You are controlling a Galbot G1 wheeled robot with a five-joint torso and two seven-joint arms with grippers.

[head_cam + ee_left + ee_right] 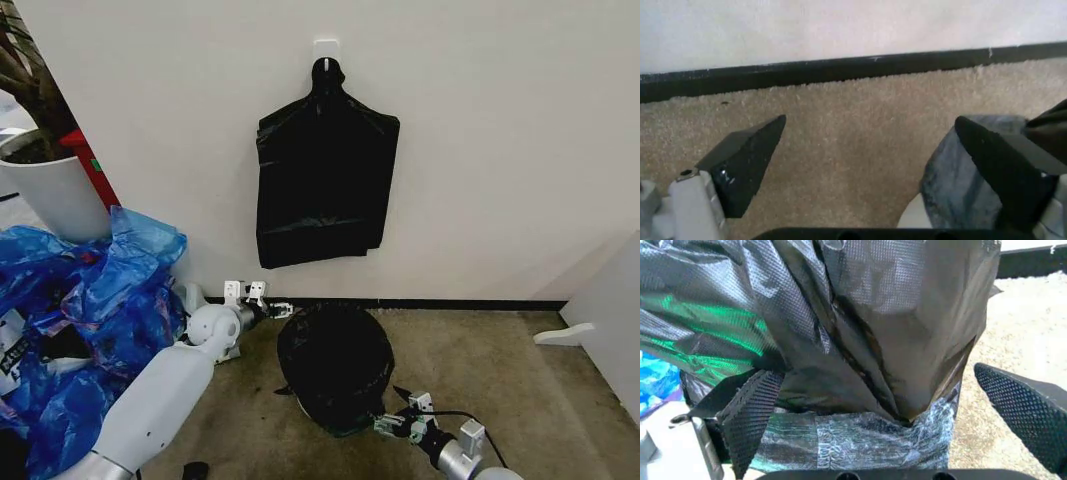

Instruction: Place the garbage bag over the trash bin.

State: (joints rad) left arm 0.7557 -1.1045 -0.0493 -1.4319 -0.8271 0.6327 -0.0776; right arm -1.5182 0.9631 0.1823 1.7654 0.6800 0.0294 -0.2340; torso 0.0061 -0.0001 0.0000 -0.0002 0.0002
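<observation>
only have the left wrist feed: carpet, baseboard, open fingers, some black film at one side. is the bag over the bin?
Observer: In the head view, the garbage bag sits as a black dome over the trash bin.
Operator: where's the right arm?
Observer: The right gripper is at the bag's near edge, open, with film between its fingers.
Operator: and where am I on it?
Observer: The left gripper is at the bag's wall-side edge, on the robot's left.
</observation>
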